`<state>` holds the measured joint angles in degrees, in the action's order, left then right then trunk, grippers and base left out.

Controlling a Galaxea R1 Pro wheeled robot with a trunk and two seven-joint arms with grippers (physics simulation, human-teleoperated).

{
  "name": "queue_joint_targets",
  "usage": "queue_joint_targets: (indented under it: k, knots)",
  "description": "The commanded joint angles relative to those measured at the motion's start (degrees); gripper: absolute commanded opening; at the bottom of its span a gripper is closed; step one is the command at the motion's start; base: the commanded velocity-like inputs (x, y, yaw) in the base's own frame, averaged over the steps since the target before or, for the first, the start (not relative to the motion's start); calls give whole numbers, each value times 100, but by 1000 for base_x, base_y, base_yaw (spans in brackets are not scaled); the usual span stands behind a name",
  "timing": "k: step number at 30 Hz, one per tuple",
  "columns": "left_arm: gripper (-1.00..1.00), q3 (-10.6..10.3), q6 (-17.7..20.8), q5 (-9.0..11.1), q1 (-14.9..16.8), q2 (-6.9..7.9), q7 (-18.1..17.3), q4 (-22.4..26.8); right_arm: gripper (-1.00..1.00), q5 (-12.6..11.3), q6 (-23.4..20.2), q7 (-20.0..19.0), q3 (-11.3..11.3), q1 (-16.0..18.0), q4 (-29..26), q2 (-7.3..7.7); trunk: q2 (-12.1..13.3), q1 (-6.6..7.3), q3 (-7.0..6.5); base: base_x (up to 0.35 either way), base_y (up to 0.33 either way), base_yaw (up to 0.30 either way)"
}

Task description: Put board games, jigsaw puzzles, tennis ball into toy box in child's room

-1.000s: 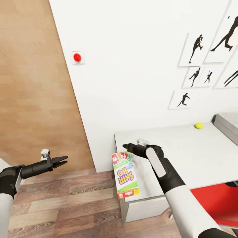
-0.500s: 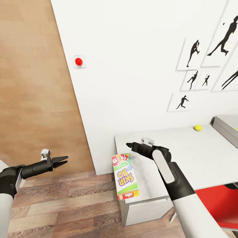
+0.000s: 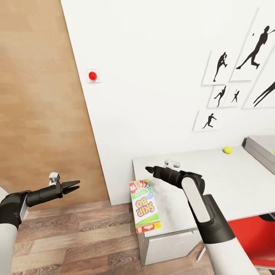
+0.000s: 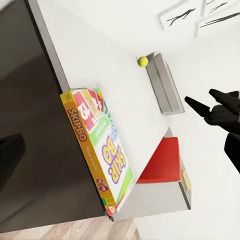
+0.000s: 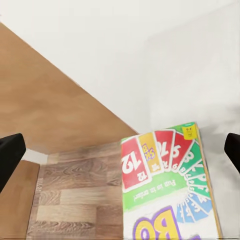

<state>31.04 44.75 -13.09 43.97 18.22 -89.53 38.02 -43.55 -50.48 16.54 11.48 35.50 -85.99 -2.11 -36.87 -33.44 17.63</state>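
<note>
A board game (image 3: 145, 206), yellow-edged with a white colourful cover, lies flat at the left end of the table (image 3: 233, 179), its near end past the table's edge; it also shows in the left wrist view (image 4: 102, 145) and the right wrist view (image 5: 170, 185). My right gripper (image 3: 149, 169) hovers just above the game's far end, open and empty, its fingers (image 5: 10, 155) spread wide. My left gripper (image 3: 75, 185) hangs open over the floor, well left of the table. The tennis ball (image 3: 228, 150) rests near the wall, beside the grey toy box (image 3: 263, 151).
A red seat (image 3: 252, 236) sits under the table at the right. The white wall carries a red button (image 3: 92, 75) and black player silhouettes (image 3: 221, 65). A wooden panel (image 3: 38, 95) stands at the left above the plank floor (image 3: 76, 236).
My right gripper has lifted slightly off the board game's far end and drawn back; the game stays put. The head view has shifted a little. The left arm is unchanged.
</note>
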Motion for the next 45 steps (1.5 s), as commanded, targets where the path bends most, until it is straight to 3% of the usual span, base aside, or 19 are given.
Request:
queue_joint_targets:
  k: [1,9,15,22,27,36,41,45]
  knots:
    - [100,23,60,-61,7,-3,-47,3,100,-61,-139,60,-27,-9,-70,0,-7,-2,-1,0,0,0]
    - [100,17,60,-62,7,-3,-47,3,100,-103,-730,53,-123,-48,-197,-4,-7,-2,-77,0,0,0]
    - [100,17,55,-62,7,-3,-47,3,100,-187,-861,39,-435,-305,-335,-13,-7,-2,-134,0,0,0]
    - [100,16,37,-62,7,-24,-47,3,100,-542,-920,27,-742,-545,-422,-11,-7,-2,-200,0,0,0]
    - [100,16,33,-63,7,-51,-47,3,100,-750,-947,25,-785,-614,-425,-9,-7,-2,-247,0,0,0]
    - [100,16,34,-62,7,-71,-47,-2,100,-867,-952,4,-799,-758,-442,-2,-7,-2,-332,0,0,0]
    - [100,16,30,-62,7,-80,-47,-5,100,-1171,-952,-9,-870,-890,-444,20,-7,-2,-380,0,0,0]
    - [100,16,26,-62,1,-88,-47,-10,100,-1694,-952,-17,-949,-1016,-443,206,-7,-2,-417,0,0,0]
